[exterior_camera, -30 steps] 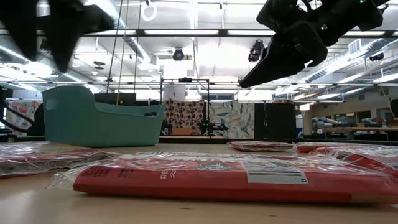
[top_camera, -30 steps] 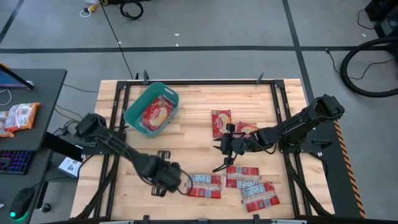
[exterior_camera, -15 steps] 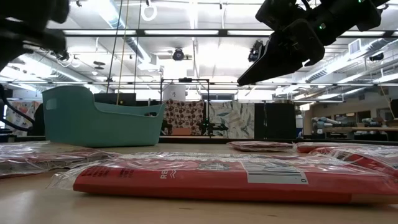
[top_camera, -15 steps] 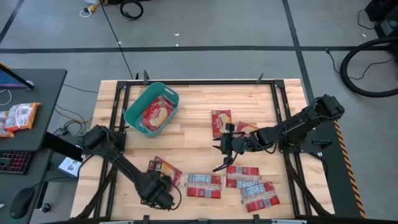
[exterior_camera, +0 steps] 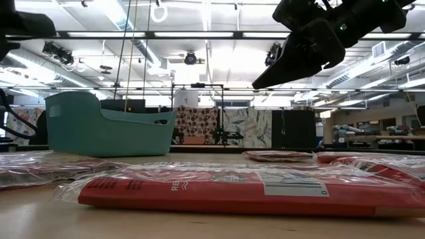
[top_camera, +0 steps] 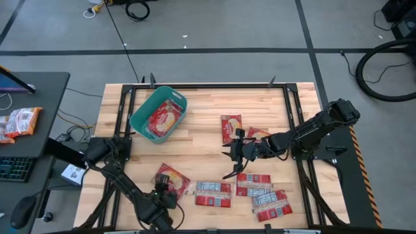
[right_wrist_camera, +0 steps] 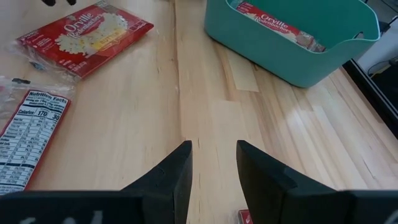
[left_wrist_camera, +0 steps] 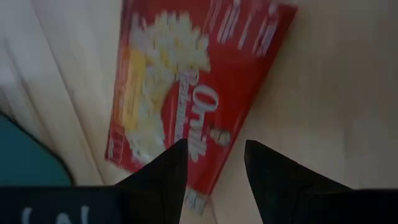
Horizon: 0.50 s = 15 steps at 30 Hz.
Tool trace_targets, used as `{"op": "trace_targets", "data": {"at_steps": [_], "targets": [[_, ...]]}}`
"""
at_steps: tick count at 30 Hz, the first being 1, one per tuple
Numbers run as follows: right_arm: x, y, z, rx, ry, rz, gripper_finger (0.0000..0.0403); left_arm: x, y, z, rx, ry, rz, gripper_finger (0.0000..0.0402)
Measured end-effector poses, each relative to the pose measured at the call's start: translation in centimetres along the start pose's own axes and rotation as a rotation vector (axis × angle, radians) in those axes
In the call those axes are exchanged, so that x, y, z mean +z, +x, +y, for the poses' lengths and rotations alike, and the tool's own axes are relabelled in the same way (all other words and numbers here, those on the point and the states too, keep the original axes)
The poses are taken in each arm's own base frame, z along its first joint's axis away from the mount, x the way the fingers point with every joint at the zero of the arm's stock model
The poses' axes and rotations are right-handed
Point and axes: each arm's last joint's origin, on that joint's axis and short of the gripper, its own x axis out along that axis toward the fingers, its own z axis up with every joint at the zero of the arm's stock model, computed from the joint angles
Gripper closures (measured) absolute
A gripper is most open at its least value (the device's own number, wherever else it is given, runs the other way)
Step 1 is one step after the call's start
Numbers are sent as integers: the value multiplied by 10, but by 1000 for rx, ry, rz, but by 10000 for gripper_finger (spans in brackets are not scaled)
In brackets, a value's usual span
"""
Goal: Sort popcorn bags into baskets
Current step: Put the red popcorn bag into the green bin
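A teal basket (top_camera: 158, 115) stands at the table's far left with a red popcorn bag (top_camera: 166, 119) lying in it. Several more bags lie flat on the wood: one showing its popcorn picture (top_camera: 173, 179), label-side ones (top_camera: 214, 194) (top_camera: 253, 185) near the front edge, and others (top_camera: 231, 127) at mid table. My left gripper (left_wrist_camera: 214, 163) is open just over the near end of the picture bag (left_wrist_camera: 180, 106), one finger over the bag and one beside it. My right gripper (right_wrist_camera: 212, 163) hovers open over bare wood at mid table (top_camera: 234, 156).
Black frame rails (top_camera: 286, 97) border the tabletop. A desk (top_camera: 26, 123) with a keyboard and an orange-white packet stands left of the table. Bare wood lies between the basket and the mid-table bags (top_camera: 201, 136).
My left gripper has swung toward the table's near left corner and sunk lower, tipping and rolling as it went. The picture bag, covered by that arm a second ago, now shows in the high view. My right arm has kept still.
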Motion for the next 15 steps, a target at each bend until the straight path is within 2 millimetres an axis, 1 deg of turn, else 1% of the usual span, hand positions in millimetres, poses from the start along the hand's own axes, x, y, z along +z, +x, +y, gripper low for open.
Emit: {"op": "trace_targets", "data": {"at_steps": [3, 5, 11, 15], "targets": [[0, 0, 0, 0, 0, 0, 273, -1, -2, -3, 19, 11, -36, 237], [0, 0, 0, 0, 0, 0, 273, 0, 1, -6, 24, 14, -44, 237], [0, 0, 0, 0, 0, 0, 273, -4, 15, -21, 66, 79, -17, 237], [0, 0, 0, 0, 1, -2, 273, -5, 22, -27, 87, 96, 0, 237]]}}
